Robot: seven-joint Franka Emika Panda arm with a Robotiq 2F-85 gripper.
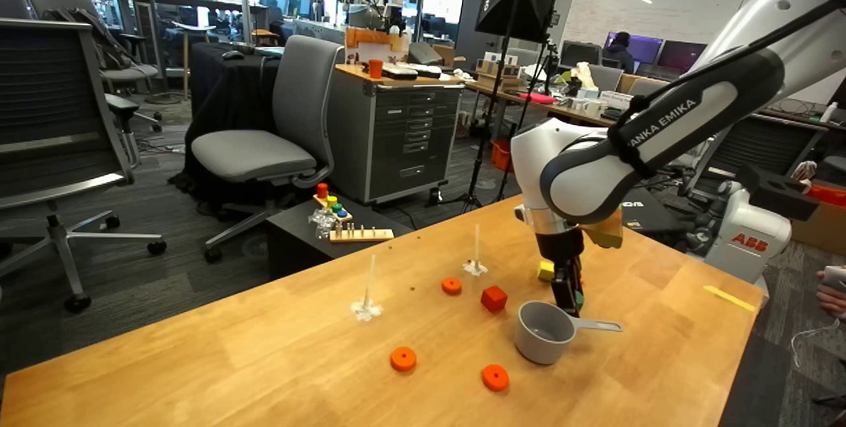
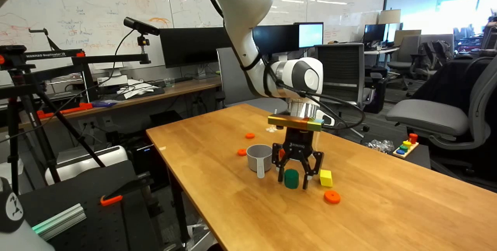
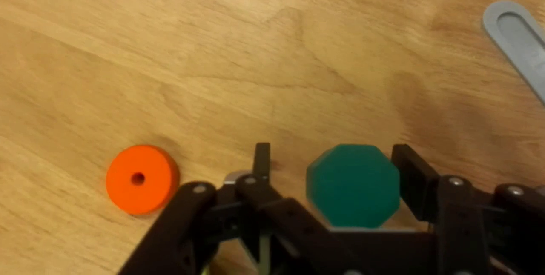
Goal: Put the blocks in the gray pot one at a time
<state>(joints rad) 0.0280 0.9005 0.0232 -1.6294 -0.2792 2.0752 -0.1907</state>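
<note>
My gripper [image 2: 292, 183] is open around the green block [image 2: 291, 178], low over the table. In the wrist view the green block [image 3: 353, 185] lies between the fingers [image 3: 333, 156], close to the right finger, with a gap at the left one. The gray pot [image 1: 538, 346] stands upright beside the gripper; the part of its inside that shows is bare. The yellow block [image 2: 326, 178] is on the gripper's far side from the pot. A red cube [image 1: 494, 299] and orange discs [image 1: 403, 359] [image 1: 495, 377] [image 1: 451, 286] lie around. Another orange disc [image 3: 138, 179] lies left of the fingers.
Two thin upright pegs [image 1: 477, 248] [image 1: 371, 281] are taped to the wooden table. The pot's handle [image 2: 260, 168] sticks out near the gripper. A yellow tape strip [image 1: 728, 298] marks the table near one edge. A black side table [image 1: 297, 242] holds peg toys.
</note>
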